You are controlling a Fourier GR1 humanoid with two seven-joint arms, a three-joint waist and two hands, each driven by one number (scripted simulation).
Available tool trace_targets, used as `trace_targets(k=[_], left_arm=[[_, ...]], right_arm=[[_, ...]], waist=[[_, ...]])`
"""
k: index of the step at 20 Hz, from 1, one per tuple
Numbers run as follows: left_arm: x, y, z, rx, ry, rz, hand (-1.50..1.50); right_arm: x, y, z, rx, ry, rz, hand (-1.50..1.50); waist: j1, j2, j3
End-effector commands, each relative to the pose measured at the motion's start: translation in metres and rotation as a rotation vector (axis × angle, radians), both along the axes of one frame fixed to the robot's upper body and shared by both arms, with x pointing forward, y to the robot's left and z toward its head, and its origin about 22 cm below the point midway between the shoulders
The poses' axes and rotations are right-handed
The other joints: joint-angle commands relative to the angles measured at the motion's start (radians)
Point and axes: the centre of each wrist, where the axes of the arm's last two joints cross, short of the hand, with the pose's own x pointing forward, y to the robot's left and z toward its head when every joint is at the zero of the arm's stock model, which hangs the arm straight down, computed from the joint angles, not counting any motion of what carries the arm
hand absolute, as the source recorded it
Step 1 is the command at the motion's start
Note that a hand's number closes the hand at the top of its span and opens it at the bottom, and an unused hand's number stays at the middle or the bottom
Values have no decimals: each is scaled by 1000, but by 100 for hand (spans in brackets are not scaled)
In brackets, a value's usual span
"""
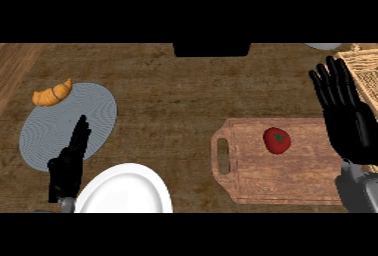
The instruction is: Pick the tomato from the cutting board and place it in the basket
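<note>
One tomato (277, 140) is seen lying on the wooden cutting board (258, 180), untouched. Just right of it, the right hand (347, 115) is held flat with fingers straight and spread, beside the wicker basket (367, 75). The left hand (68, 165) is held with fingers straight over a grey plate (96, 110) bearing a croissant (53, 94).

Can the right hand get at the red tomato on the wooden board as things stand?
Probably yes: the open black right hand is just right of the round red tomato on the brown wooden cutting board, with only bare board between them.
</note>
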Motion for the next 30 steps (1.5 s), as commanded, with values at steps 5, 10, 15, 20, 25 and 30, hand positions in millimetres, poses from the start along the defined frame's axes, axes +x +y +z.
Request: trace_targets(k=[5, 10, 15, 20, 25, 30], left_arm=[[30, 1, 31, 68, -7, -122, 0], [42, -1, 37, 31, 79, -147, 0], [58, 12, 39, 46, 115, -133, 0], [59, 12, 48, 29, 115, -152, 0], [61, 14, 49, 54, 98, -162, 0], [68, 0, 46, 41, 111, -176, 0]], right_arm=[[27, 0, -32, 190, 76, 499, 150], [25, 30, -22, 430, -333, 832, -150], [10, -28, -34, 170, -320, 585, -150], [21, -88, 45, -396, -255, 400, -150], [20, -133, 105, -773, -182, 474, -150], [22, -132, 128, -928, -90, 684, -150]], waist=[[60, 50, -14], [7, 30, -18], [-13, 15, -26], [-13, 16, -26], [9, 23, -24], [19, 26, -25]])
